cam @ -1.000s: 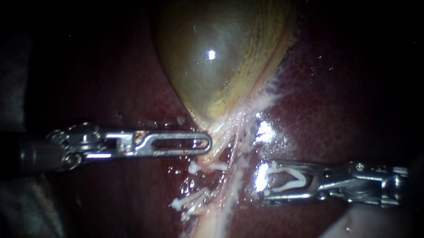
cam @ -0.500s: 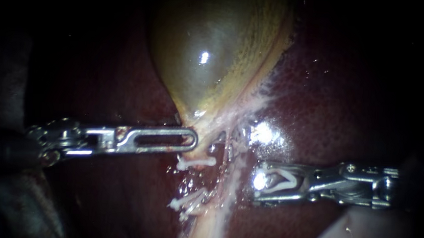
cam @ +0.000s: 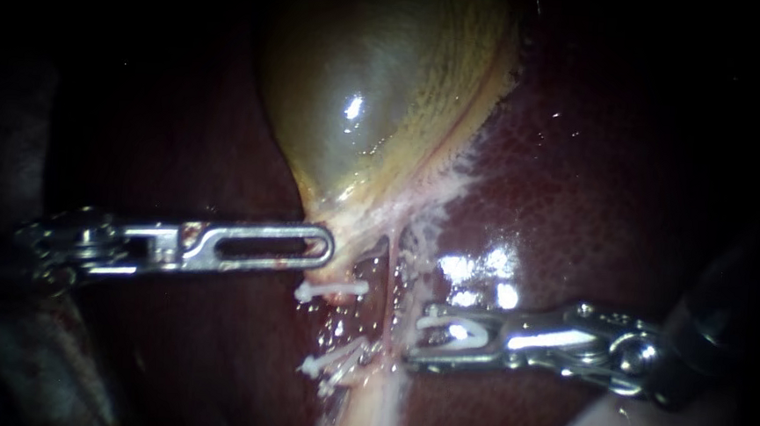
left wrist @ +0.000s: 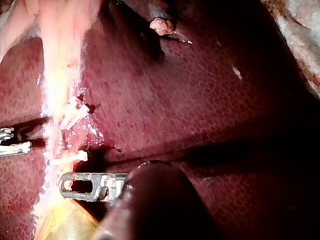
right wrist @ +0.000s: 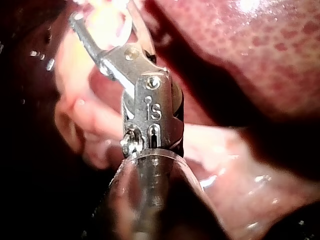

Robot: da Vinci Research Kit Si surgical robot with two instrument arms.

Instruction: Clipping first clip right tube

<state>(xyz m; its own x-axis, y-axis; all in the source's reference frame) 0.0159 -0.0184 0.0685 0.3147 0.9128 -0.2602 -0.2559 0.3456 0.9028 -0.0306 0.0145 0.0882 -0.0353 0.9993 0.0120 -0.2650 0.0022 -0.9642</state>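
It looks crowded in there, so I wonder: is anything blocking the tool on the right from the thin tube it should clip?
Nothing visible does. The right instrument, the tool holding a white clip, has its tip right beside the right tube, with nothing between them. The other clips sit on the tube's far side.

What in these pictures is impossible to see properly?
Endoscope view: whether the tube is inside the clip in the right instrument; glare blurs the spot.
Right wrist view: the clip, washed out by glare between the instrument's jaws.
Left wrist view: most of the right instrument, cut off by the edge.
Endoscope view: the gallbladder's top, lost in darkness.
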